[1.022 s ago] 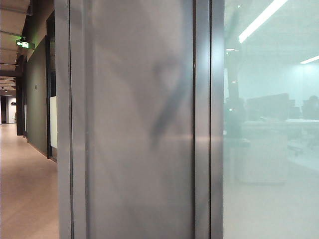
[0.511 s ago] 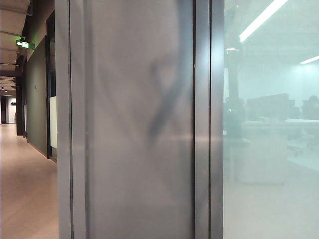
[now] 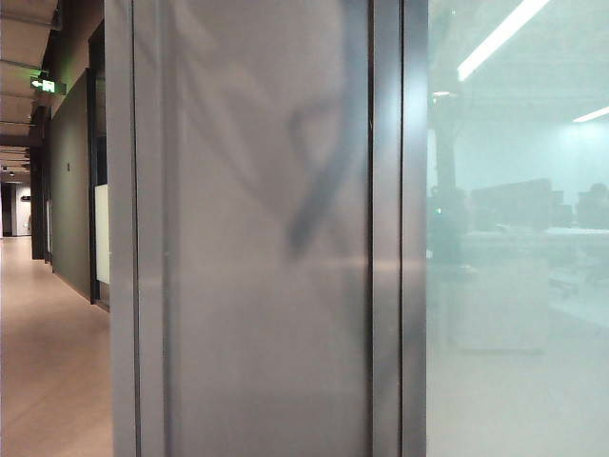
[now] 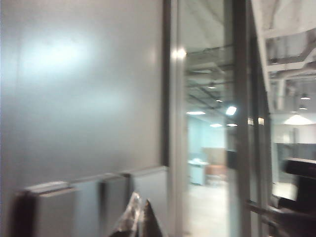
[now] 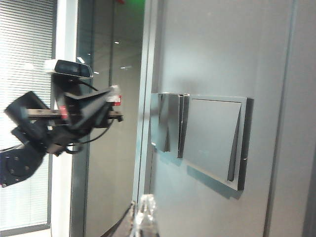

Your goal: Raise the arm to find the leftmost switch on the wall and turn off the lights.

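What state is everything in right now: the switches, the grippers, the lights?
Switch panel: mounted on the wall, rockers look tilted; on or off unclear.
Left gripper: held out away from the panel, fingertips together, looks shut.
Right gripper: only its tips show; shut.
Other arm: raised, blurred, beside the wall.
Ceiling lights: lit.
Exit sign: glowing green.

One wall point(image 3: 257, 362) of brushed grey metal fills the middle of the exterior frame. One arm point(image 5: 54, 133) shows at the left of the right wrist frame. One switch plate point(image 5: 202, 138) carries three rockers; the left wrist frame shows three too.
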Tool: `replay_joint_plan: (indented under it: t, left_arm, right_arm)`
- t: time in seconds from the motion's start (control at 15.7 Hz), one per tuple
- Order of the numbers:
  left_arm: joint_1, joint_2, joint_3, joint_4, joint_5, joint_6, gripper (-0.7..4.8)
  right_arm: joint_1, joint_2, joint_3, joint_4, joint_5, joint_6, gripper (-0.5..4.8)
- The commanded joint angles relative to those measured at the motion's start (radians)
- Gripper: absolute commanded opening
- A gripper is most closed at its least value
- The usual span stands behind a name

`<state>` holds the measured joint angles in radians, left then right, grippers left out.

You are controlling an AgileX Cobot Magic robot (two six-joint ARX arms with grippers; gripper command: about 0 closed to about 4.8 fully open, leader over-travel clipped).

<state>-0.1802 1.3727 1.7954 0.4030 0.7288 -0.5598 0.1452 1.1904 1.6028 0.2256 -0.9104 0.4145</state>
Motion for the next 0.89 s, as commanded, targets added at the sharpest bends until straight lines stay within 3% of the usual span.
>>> replay_joint_plan:
  t: [0.06, 0.45, 0.64, 0.77, 0.89]
  left_arm:
    - [0.0, 0.007, 0.003, -0.024, -0.089, 0.023, -0.05]
    - [-0.119, 0.013, 0.003, -0.031, -0.197, 0.202, -0.05]
    - [-0.231, 0.013, 0.003, -0.12, -0.428, 0.349, -0.06]
    - [-0.266, 0.013, 0.003, -0.153, -0.478, 0.457, -0.05]
    - [-0.354, 0.013, 0.003, -0.183, -0.619, 0.546, -0.05]
  right_arm:
    - [0.002, -0.003, 0.004, -0.002, 0.002, 0.005, -0.01]
    - [0.002, 0.003, 0.004, -0.014, 0.003, 0.004, -0.01]
    - [0.001, 0.002, 0.004, -0.016, 0.002, 0.005, -0.01]
    - [0.001, 0.005, 0.004, -0.016, 0.003, 0.004, -0.01]
    - [0.001, 0.008, 0.004, -0.026, 0.003, 0.004, -0.01]
